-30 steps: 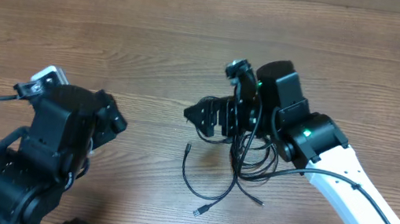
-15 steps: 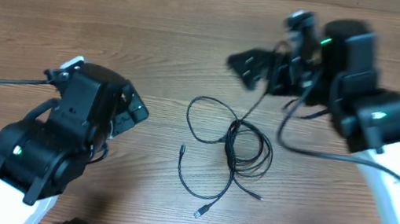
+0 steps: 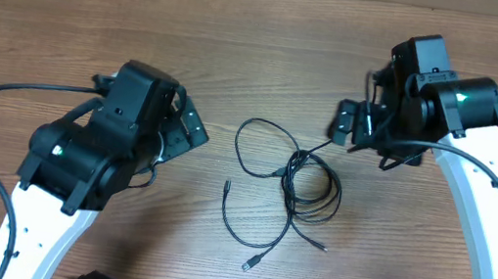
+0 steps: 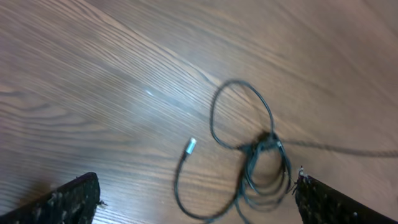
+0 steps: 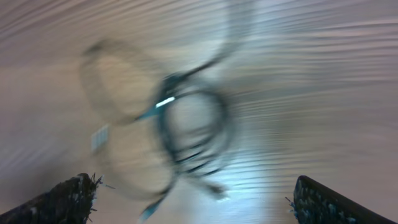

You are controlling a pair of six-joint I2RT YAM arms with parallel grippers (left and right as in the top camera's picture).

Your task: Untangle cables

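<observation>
Lying loose on the wooden table [image 3: 244,40] overhead, the black cables [image 3: 296,191] loop round a small knot between the left gripper [image 3: 193,131] and right gripper [image 3: 344,124], though one is caught on the right gripper — the left wrist view shows fingers [image 4: 74,199] spread wide before the tangle, and the blurred right wrist view likewise, jaws parted and empty.

Table [image 3: 244,40]: wood grain only, no print legible.
Cables [image 3: 294,181]: no marking legible (plugs too small to tell).
Left wrist view: no readable text.
Right wrist view: motion-blurred, nothing readable.
</observation>
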